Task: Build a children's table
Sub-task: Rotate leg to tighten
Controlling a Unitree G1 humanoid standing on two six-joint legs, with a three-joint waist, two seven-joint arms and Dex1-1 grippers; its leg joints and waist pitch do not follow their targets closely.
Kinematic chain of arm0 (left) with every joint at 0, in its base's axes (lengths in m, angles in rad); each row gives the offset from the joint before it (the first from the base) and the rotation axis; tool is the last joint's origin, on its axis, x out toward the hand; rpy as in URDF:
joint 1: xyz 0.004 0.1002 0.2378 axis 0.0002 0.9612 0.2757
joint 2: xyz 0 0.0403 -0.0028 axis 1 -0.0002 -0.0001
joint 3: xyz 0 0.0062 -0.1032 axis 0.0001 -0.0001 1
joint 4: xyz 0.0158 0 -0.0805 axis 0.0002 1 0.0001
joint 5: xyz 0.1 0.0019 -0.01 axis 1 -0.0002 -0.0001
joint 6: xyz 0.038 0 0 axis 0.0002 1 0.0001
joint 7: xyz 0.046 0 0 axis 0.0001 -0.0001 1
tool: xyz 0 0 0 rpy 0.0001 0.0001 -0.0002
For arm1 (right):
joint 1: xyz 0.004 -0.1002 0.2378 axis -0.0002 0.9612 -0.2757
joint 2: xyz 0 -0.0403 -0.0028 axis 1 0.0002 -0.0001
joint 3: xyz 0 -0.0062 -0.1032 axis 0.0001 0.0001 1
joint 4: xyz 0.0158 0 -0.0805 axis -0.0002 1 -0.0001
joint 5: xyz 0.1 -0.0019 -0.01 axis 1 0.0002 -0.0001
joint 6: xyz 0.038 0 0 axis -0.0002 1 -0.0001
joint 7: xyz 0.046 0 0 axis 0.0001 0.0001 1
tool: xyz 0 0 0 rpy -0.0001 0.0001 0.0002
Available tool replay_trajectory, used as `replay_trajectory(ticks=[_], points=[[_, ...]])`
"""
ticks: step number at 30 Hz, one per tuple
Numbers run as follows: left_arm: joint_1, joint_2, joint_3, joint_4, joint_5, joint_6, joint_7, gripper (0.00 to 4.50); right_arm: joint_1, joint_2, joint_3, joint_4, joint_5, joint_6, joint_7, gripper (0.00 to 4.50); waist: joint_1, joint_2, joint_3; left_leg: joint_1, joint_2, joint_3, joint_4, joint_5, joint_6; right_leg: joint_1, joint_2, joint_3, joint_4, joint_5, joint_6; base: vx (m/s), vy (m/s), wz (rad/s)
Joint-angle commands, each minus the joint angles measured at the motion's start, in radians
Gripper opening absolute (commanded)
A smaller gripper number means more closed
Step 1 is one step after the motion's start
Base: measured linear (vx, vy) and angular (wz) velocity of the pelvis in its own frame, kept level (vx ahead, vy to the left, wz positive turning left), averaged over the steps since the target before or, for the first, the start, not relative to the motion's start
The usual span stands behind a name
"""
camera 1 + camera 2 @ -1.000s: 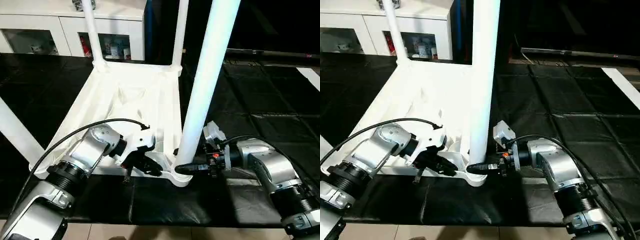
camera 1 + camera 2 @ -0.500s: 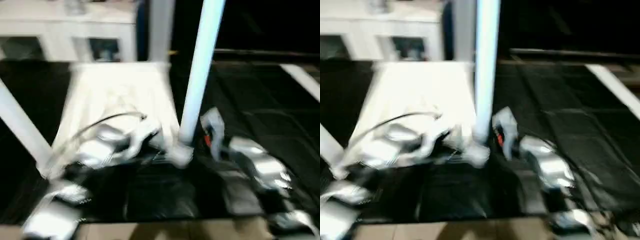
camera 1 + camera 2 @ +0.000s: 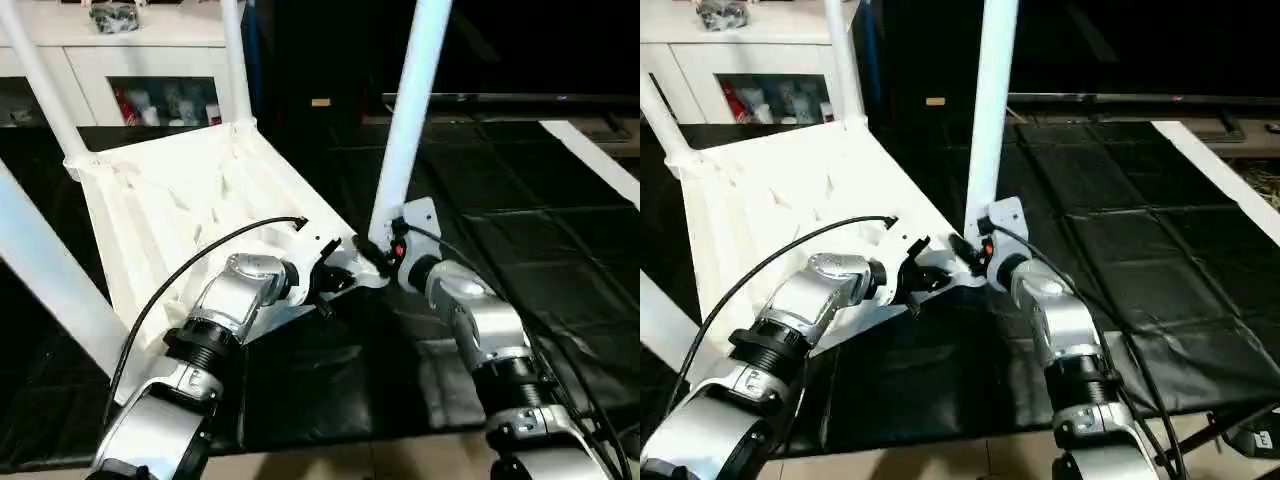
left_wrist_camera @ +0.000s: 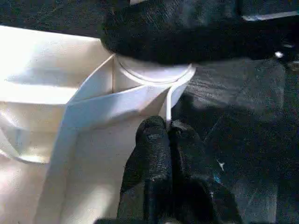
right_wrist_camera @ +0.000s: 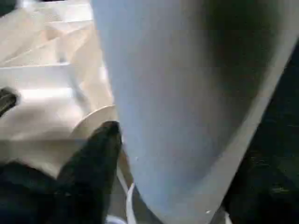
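The left end effector (image 4: 166, 140) has its two black fingers pressed together, the tips meeting on a thin wall of the tabletop (image 3: 190, 210) right beside the round corner socket; whether they pinch that rib or merely press against it cannot be told. The right end effector (image 3: 385, 250) is at the foot of the near leg (image 3: 410, 110). In the right wrist view one dark finger (image 5: 96, 154) lies along one side of the tube and a dark shape shows past the other side, so the jaws seem to straddle the leg with a fair gap, though how firmly they grip is not clear.

The tabletop lies upside down, ribs upward, on a black mat (image 3: 1110, 250) covering the work table, one corner turned toward the robot. That near corner holds the leg between the two end effectors. Two more legs stand at the far corners, toward the white cabinet (image 3: 150, 70), and a fourth leg (image 3: 45, 280) rises at the left corner.

The step in hand looks like seating the near leg fully in its socket. To do it well, the left end effector should steady the tabletop close to the socket so the corner cannot slide on the mat, while the right one keeps the tube in line with the socket and pushes straight down along its length. A sideways push could tip the long leg or shove the whole tabletop across the mat. The flared end should sit flush all round the socket rim before the tube is let go.
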Motion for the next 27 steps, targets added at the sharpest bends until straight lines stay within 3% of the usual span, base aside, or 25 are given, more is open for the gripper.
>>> replay_trajectory(ticks=[1, 4, 10, 13, 14, 17, 19, 20, 27], points=[[-0.011, -0.004, -0.023, -0.062, -0.028, -0.046, -0.061, 0.0, 0.02, 0.007, 0.088, -0.02, 0.041, 0.025, 0.116, 3.39, 0.011, 0.0, -0.067, -0.014, -0.021, 0.027, -0.058, -0.18, 0.056, 0.072, -0.028, 0.023, -0.074, -0.181, -0.206, 0.0, 0.0, 0.0], [0.005, 0.063, -0.052, -0.08, -0.028, -0.075, -0.173, 0.0, 0.047, -0.088, 0.102, -0.075, 0.072, 0.029, 0.274, 3.61, 0.018, 0.003, -0.067, -0.013, -0.02, 0.026, -0.058, -0.158, 0.066, 0.076, -0.027, 0.022, -0.069, -0.136, -0.227, 0.0, 0.0, 0.0], [0.025, 0.194, -0.114, -0.106, -0.035, -0.179, -0.428, 0.0, 0.061, -0.251, 0.129, -0.148, 0.127, 0.033, 0.548, 4.08, 0.032, 0.005, -0.062, -0.002, -0.013, 0.03, -0.061, -0.222, 0.056, 0.066, -0.03, 0.026, -0.075, -0.219, -0.226, 0.0, 0.0, 0.0], [0.035, 0.231, -0.135, -0.135, -0.049, -0.193, -0.51, 0.0, 0.06, -0.291, 0.15, -0.162, 0.128, 0.027, 0.616, 4.33, 0.043, 0.009, -0.063, -0.001, -0.008, 0.028, -0.061, -0.207, 0.05, 0.067, -0.032, 0.026, -0.066, -0.18, -0.24, 0.0, 0.0, 0.0], [0.042, 0.264, -0.161, -0.157, -0.05, -0.203, -0.57, 0.0, 0.056, -0.323, 0.173, -0.164, 0.133, 0.025, 0.67, 4.33, 0.048, 0.006, -0.063, -0.002, -0.008, 0.029, -0.061, -0.198, 0.049, 0.068, -0.032, 0.026, -0.064, -0.165, -0.244, 0.0, 0.0, 0.0], [0.046, 0.29, -0.186, -0.167, -0.04, -0.227, -0.619, 0.0, 0.05, -0.346, 0.193, -0.162, 0.145, 0.034, 0.727, 4.33, 0.057, 0.005, -0.063, -0.001, -0.008, 0.032, -0.059, -0.194, 0.049, 0.068, -0.031, 0.026, -0.061, -0.154, -0.253, 0.0, 0.0, 0.0], [0.047, 0.297, -0.195, -0.17, -0.036, -0.237, -0.634, 0.0, 0.048, -0.35, 0.199, -0.158, 0.146, 0.029, 0.744, 4.33, 0.061, 0.005, -0.062, -0.002, -0.007, 0.032, -0.06, -0.202, 0.045, 0.067, -0.033, 0.026, -0.063, -0.183, -0.243, 0.0, 0.0, 0.0], [0.048, 0.304, -0.208, -0.169, -0.029, -0.25, -0.657, 0.0, 0.043, -0.349, 0.204, -0.145, 0.145, 0.023, 0.758, 4.18, 0.061, 0.0, -0.061, -0.002, -0.008, 0.033, -0.06, -0.206, 0.042, 0.066, -0.034, 0.026, -0.065, -0.199, -0.237, 0.0, 0.0, 0.0], [0.048, 0.304, -0.222, -0.173, -0.027, -0.268, -0.67, 0.0, 0.031, -0.325, 0.217, -0.136, 0.172, 0.024, 0.79, 3.78, 0.066, -0.002, -0.061, -0.006, -0.009, 0.031, -0.061, -0.199, 0.032, 0.066, -0.036, 0.026, -0.068, -0.262, -0.206, 0.0, 0.0, 0.0]])
